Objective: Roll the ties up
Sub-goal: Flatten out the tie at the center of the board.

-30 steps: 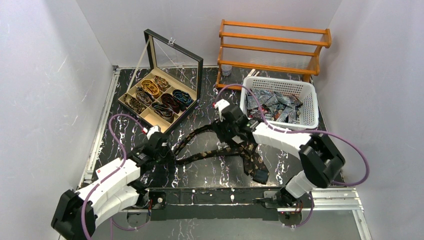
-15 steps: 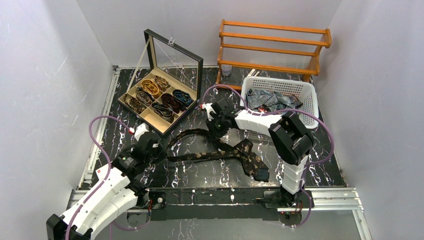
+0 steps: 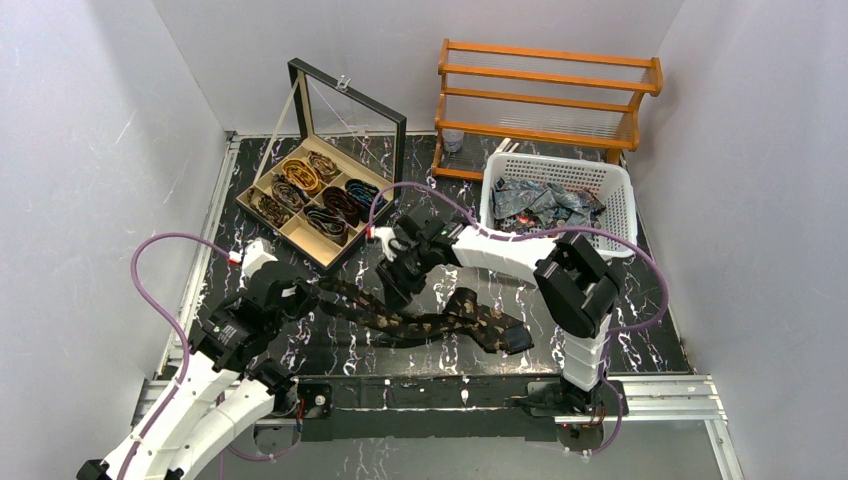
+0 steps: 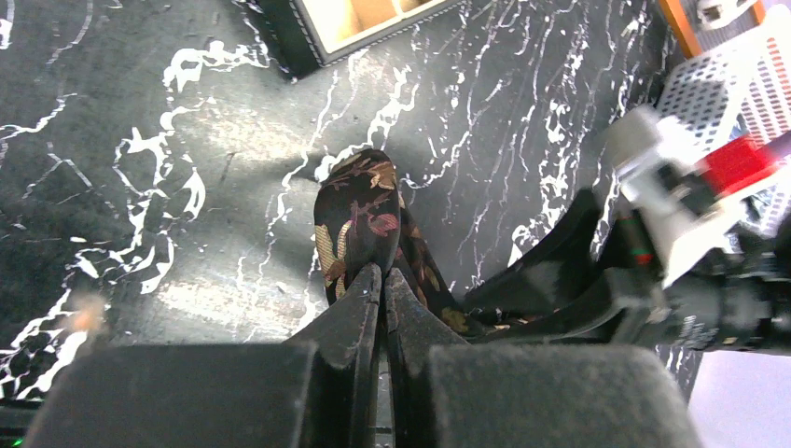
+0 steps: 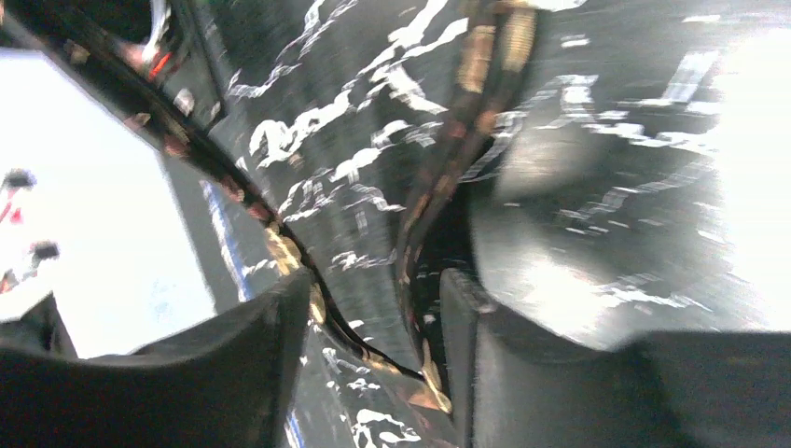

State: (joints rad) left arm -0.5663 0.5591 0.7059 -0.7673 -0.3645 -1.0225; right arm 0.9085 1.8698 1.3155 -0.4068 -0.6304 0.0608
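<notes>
A dark tie with gold floral spots point(image 3: 432, 324) lies limp across the black marble table, its wide end point(image 3: 497, 336) at the right. My left gripper point(image 3: 304, 296) is shut on the tie's folded narrow end; in the left wrist view the fold point(image 4: 359, 213) sticks out past the closed gripper point(image 4: 382, 273). My right gripper point(image 3: 393, 290) is open over the tie's middle; in the blurred right wrist view two strands of the tie point(image 5: 459, 121) run between my fingers, around the right gripper point(image 5: 368, 313).
An open glass-lidded wooden box point(image 3: 268, 186) at the back left holds several rolled ties. A white basket point(image 3: 621, 212) at the back right holds more limp ties. A wooden rack point(image 3: 548, 92) stands behind it. Purple cables loop over both arms.
Both arms have swung left, dragging the tie's narrow end leftwards. The tie's loop has flattened into a nearly straight strip, and its wide end has hardly moved.
</notes>
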